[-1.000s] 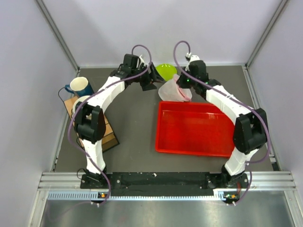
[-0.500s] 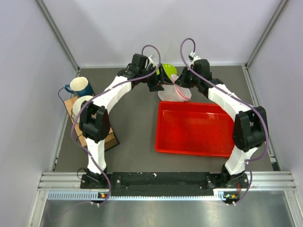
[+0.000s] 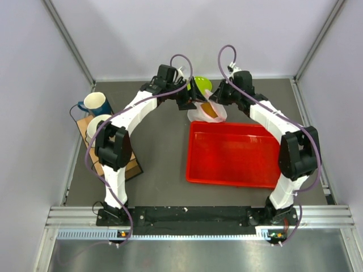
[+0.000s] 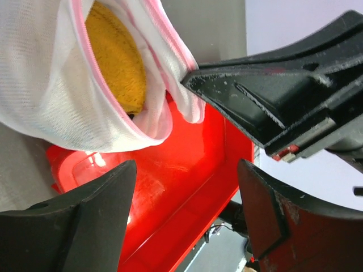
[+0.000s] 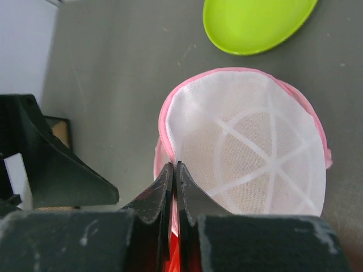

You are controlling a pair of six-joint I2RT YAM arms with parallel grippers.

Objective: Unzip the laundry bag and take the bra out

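Bag [image 3: 197, 115] lies at the far rim of the red tray [image 3: 227, 170], just on the near side of the green plate [image 3: 199, 85], and both your arms reach in to it. Your right gripper [image 5: 174, 169] has its fingers pressed together on the bag's pink trim. Your left gripper [image 4: 186, 170] stands with jaws wide apart and holds nothing; the tray shows between them. The bag gapes along its zip, and you can see the orange bra [image 4: 116, 62] inside. A patch of that orange also shows from above.
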